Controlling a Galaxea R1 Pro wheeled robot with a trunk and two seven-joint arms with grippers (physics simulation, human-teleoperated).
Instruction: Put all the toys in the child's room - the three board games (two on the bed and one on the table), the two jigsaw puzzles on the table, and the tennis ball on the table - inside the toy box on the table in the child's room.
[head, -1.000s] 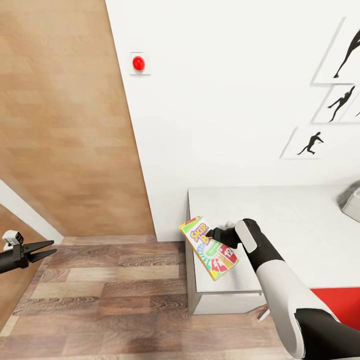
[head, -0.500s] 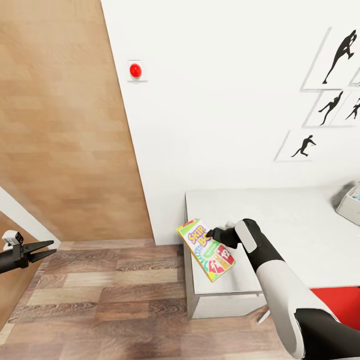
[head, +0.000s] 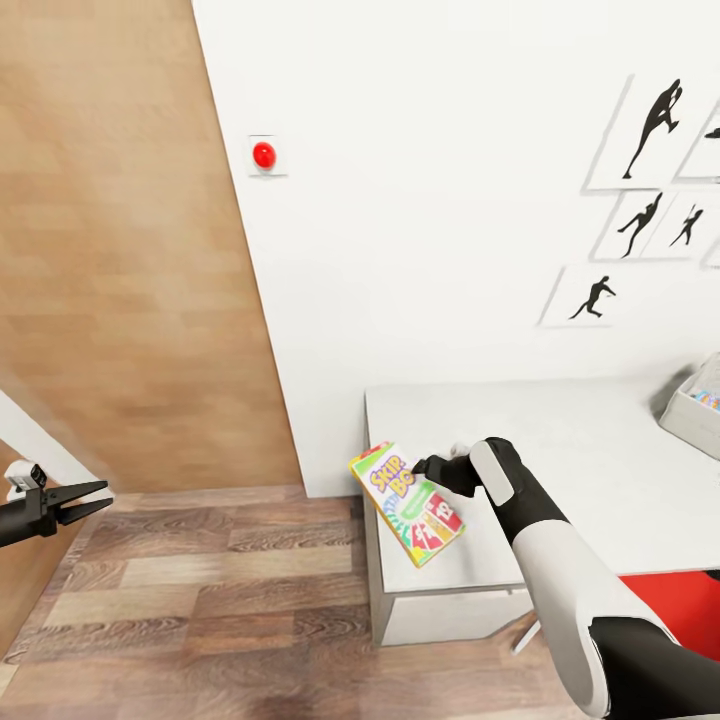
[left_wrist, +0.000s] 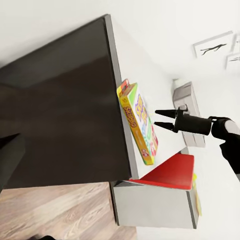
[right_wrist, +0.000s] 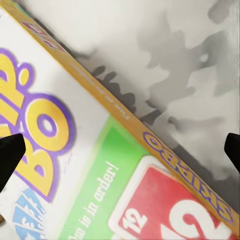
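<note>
Light is even and bright across my head view, with no hard glare on the white wall (head: 430, 250). The table (head: 590, 470) carries only a soft grey shadow beside the box (head: 695, 410) at its far end. The wood panel (head: 120, 300) looks smeared at the edge. Through my left wrist view the table's side (left_wrist: 65, 115) is very dark. My right wrist view is close and blotchy, perhaps mottled shadow beside the game box (right_wrist: 75, 165).
</note>
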